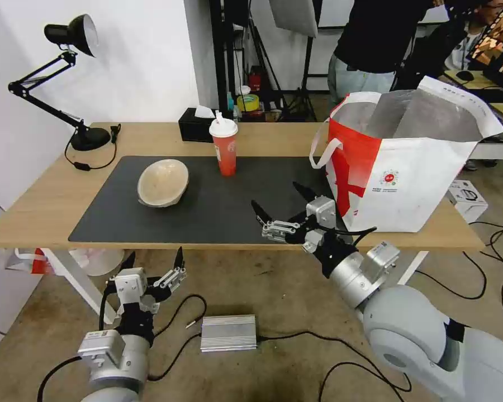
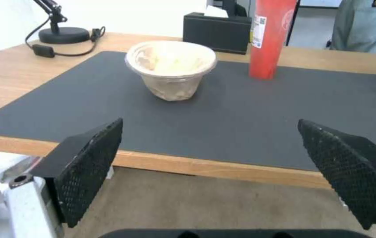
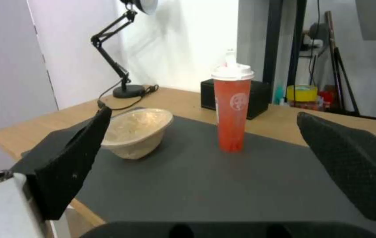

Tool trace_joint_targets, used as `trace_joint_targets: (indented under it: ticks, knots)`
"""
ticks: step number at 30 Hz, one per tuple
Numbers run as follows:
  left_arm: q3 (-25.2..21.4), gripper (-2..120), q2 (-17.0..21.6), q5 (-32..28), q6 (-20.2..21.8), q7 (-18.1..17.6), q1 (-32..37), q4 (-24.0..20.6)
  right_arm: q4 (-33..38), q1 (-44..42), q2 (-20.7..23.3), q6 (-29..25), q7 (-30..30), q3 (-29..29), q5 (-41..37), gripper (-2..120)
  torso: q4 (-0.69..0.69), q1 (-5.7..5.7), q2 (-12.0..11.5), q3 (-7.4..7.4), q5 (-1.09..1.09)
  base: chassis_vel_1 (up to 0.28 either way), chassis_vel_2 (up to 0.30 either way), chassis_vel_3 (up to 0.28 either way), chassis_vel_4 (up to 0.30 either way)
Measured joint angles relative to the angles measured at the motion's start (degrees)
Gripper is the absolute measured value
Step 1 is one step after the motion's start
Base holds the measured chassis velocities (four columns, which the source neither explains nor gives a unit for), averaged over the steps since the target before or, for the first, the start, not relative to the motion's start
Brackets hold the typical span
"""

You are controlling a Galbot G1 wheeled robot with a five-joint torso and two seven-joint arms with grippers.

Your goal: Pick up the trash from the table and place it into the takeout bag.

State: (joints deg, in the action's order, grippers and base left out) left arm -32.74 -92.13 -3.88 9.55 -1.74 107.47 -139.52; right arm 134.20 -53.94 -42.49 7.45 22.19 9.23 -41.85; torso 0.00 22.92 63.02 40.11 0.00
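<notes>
Head view: beige pulp bowl (image 1: 162, 182) tilted, empty; takeout bag (image 1: 408, 167) open; both grippers' jaws apart.

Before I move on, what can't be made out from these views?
- Inside of the white-and-red insulated takeout bag: head view, its own front wall hides the contents.
- Red paper cup's lid and straw: left wrist view, cut off by the frame's edge.
- Black tissue box: right wrist view, partly behind the cup.
</notes>
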Motion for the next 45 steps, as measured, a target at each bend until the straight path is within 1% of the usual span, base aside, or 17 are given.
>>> trace_joint_targets:
  ticks: [14,21,26,45]
  knots:
    - [-0.05,98,0.0,0.18,-0.17,0.07,0.34,-0.36,-2.77,9.15,-1.11,1.38,0.79,4.5,-2.24,100,0.0,0.0,0.0,0.0,0.0,0.0,0.0,0.0,0.0]
    - [0.03,98,0.0,0.43,-0.66,0.13,0.37,-0.36,-4.12,12.39,-2.11,1.54,1.75,6.42,-2.7,100,0.01,0.0,0.0,0.0,0.0,0.0,0.0,0.0,0.0]
    - [-0.02,98,0.0,0.42,-1.22,0.2,0.44,-0.36,-5.06,13.68,-2.5,1.63,1.97,7.15,-2.87,100,0.0,0.0,0.0,0.0,0.0,0.0,0.0,0.0,0.0]
    - [0.04,98,0.0,0.5,-1.22,0.56,0.7,-0.43,-8.11,15.79,-5.08,2.03,1.89,8.03,-2.89,100,0.0,-0.01,0.0,0.0,0.0,0.0,0.0,0.0,0.0]
